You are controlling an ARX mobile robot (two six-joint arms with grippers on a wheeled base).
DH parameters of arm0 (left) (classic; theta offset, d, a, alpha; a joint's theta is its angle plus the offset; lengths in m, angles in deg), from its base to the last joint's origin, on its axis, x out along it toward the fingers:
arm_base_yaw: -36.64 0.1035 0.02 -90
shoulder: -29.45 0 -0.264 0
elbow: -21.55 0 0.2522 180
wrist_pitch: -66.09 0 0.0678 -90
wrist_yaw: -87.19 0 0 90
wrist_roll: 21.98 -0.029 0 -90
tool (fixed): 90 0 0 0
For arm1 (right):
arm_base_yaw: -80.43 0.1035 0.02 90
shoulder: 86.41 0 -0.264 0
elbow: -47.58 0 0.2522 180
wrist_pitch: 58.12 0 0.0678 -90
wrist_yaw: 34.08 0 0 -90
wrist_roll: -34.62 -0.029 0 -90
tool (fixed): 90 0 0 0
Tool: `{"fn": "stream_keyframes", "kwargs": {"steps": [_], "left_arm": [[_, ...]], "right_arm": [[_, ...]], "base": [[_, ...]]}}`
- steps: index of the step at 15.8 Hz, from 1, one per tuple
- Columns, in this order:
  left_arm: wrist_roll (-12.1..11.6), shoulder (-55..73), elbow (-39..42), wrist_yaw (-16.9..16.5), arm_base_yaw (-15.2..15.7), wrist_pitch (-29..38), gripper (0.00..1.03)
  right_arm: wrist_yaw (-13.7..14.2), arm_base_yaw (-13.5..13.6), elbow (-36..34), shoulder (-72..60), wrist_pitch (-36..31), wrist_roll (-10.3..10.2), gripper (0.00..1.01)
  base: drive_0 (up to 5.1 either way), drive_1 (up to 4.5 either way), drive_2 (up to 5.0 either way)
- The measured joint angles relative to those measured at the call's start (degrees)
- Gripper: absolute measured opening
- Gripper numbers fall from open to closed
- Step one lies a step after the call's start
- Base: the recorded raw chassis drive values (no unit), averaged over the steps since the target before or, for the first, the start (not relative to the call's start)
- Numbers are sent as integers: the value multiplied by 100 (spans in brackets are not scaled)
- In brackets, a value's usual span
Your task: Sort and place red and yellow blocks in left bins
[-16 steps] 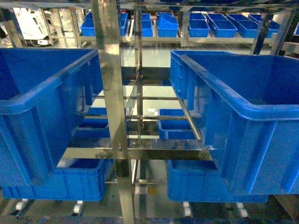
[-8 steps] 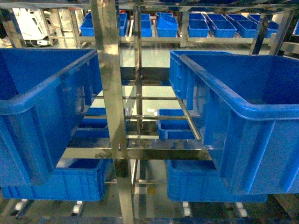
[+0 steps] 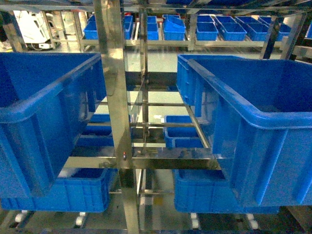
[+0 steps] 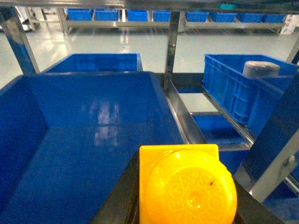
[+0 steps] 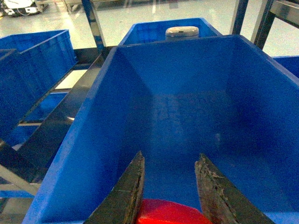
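The left tub (image 3: 44,105) and right tub (image 3: 253,122) are seen slightly lower and nearer than before. A yellow block (image 4: 187,186) is gripped over the left tub; a red block (image 5: 170,212) is clasped by the right jaws.

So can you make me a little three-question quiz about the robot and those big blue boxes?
1. True or false: the left gripper holds a green ball.
2. What colour is the plastic block between the right gripper fingers? A red, B white, C black.
3. Fill in: the yellow studded plastic block is above the big deep blue plastic tub, whose visible floor looks ____.

Key: 1 false, it is a yellow block. 2 A. 3 empty.
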Motion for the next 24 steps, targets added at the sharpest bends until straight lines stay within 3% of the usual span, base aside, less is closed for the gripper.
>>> {"fn": "stream_keyframes", "kwargs": {"steps": [14,17,20,22,24], "left_arm": [[0,15,-2,2,0,17,27],[0,15,-2,0,-2,20,27],[0,15,-2,2,0,15,27],[2,15,-2,2,0,15,27],[0,15,-2,0,-2,15,27]], "right_arm": [[2,7,4,-46,-46,0,27],[92,393,236,-131,-520,107,27],[59,511,236,-129,-525,142,27],[13,586,236,-129,-514,151,27],[-201,885,240,-118,-374,66,27]], "base": [[0,0,0],[0,0,0],[0,0,0],[0,0,0],[0,0,0]]}}
